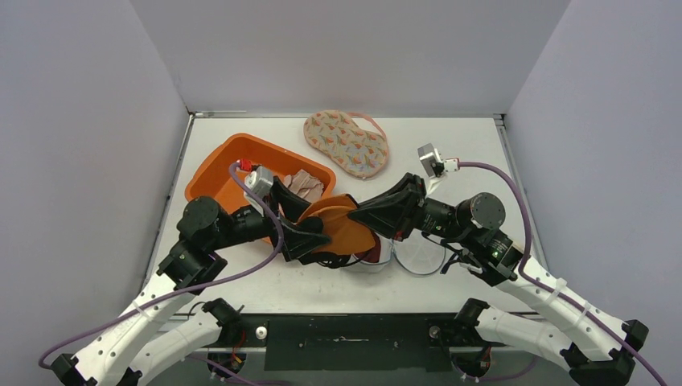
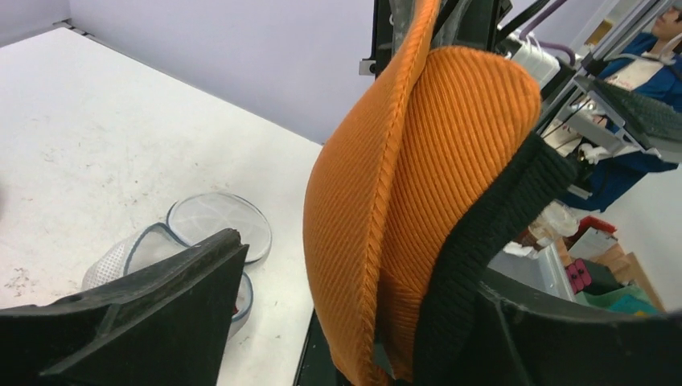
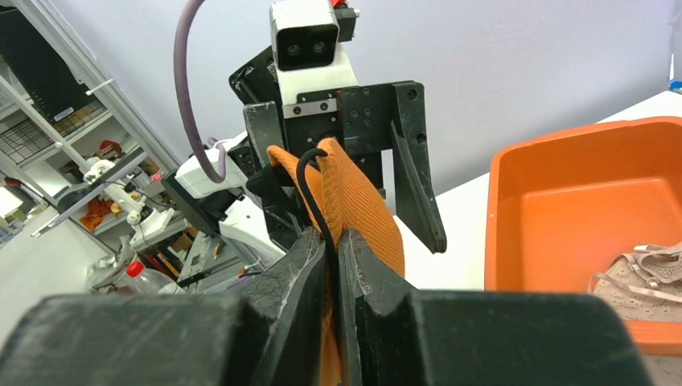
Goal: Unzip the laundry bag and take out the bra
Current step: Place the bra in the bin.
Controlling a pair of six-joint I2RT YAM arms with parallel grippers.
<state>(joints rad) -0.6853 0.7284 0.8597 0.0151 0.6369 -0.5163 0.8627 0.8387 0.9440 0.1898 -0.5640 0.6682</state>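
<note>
- Right gripper [image 3: 331, 265]: jaws clamped tight on the orange bra [image 3: 362, 201] and its black strap, holding it up off the desk [image 2: 96, 145].
- Left gripper [image 2: 358, 261]: jaws wide apart, straddling the bra's cup.
- Laundry bag [image 2: 217, 221]: mesh, lying on the desk beneath.

Overhead view, close wrist views sharing bra [image 2: 418, 201]
</note>
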